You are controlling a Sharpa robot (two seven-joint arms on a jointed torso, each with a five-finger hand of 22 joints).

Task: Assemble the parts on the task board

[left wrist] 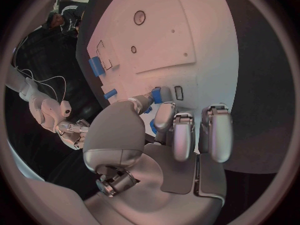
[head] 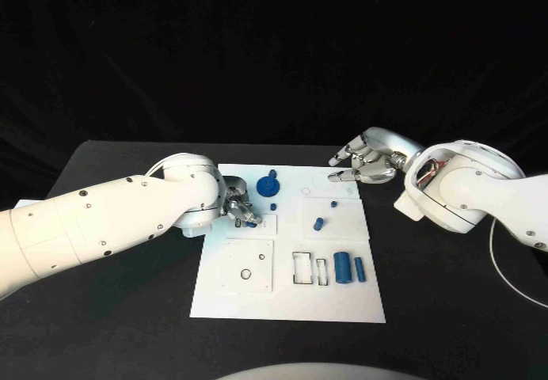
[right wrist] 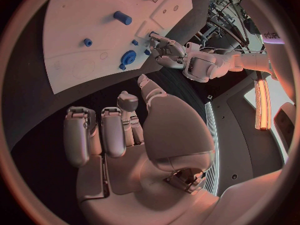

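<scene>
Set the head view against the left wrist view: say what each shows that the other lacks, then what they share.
Head view, not the left wrist view: the whole of the round blue toothed part standing on the far side of the task board.
Left wrist view, not the head view: the palm side of the left hand, with a small blue part at its fingertips; whether it is pinched is unclear.
Both: the board, the two blue cylinders lying on it, and the right hand beyond the board's far right corner, holding nothing.

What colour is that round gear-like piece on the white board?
Blue. The gear-like piece shows best in the head view, on the task board.
</scene>
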